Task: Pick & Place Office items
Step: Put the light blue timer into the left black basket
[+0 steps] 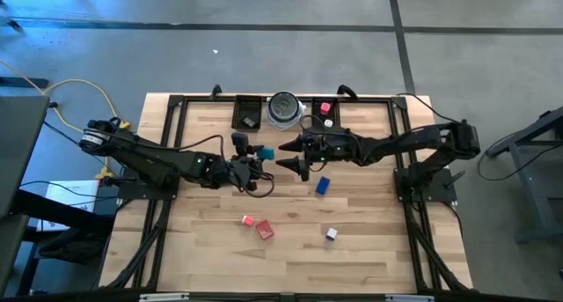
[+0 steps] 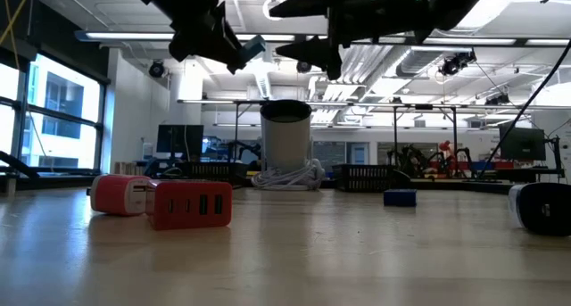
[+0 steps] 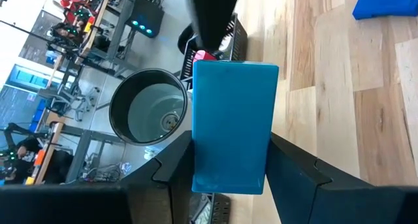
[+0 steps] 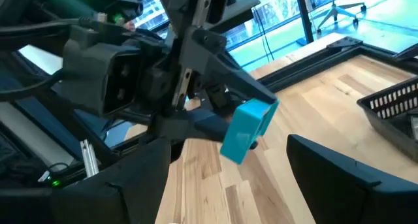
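Observation:
My left gripper (image 1: 260, 154) hovers over the table's middle, shut on a teal block (image 1: 265, 151), which also shows in the left wrist view (image 3: 232, 119) and the low view (image 2: 252, 47). My right gripper (image 1: 291, 165) is open and faces the teal block (image 4: 248, 129) from the right, a short way off, touching nothing. A blue block (image 1: 323, 186), two red pieces (image 1: 249, 220) (image 1: 265, 231) and a small white-and-dark piece (image 1: 331, 234) lie flat on the table. A pink piece (image 1: 325, 107) sits in the far right tray. My left gripper pinches the teal block between its two fingers (image 3: 171, 168), which sit on its narrow sides at the end nearest the wrist (image 3: 225, 178). The fingers come roughly level from the table's left. The block sticks out past the fingertips, lifted clear of the table.
At the far edge stand a tall white bin with a black rim and two black trays (image 1: 246, 114) (image 1: 315, 103). The two arms' grippers are close together over the table's middle. Bare wood lies along the near edge (image 1: 369, 267), and the black frame rails run down both sides.

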Motion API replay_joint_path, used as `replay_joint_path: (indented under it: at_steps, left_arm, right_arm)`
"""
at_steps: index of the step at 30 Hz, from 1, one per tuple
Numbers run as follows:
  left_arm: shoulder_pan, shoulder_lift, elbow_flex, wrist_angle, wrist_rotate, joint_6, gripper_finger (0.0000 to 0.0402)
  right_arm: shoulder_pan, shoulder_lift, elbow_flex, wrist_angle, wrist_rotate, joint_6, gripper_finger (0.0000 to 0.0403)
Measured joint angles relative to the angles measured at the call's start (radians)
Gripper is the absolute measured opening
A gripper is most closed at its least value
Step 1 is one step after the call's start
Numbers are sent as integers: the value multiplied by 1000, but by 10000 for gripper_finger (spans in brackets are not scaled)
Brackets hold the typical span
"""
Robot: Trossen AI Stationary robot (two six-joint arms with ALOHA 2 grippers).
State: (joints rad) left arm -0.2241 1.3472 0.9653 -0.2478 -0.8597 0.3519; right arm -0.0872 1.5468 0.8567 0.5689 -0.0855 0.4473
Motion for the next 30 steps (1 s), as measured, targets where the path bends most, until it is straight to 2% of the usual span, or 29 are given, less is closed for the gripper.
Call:
replay_joint_path:
  at_steps: [11, 20, 30]
  left_arm:
    - [-13, 0, 1, 77, 1, 68, 149]
    - [-15, -2, 1, 95, 4, 78, 149]
    - [0, 11, 6, 119, 25, 98, 149]
  right_arm:
    - [-23, 13, 11, -10, 6, 24, 294]
    - [-27, 32, 11, 56, -21, 28, 292]
    - [-26, 32, 11, 78, -28, 28, 230]
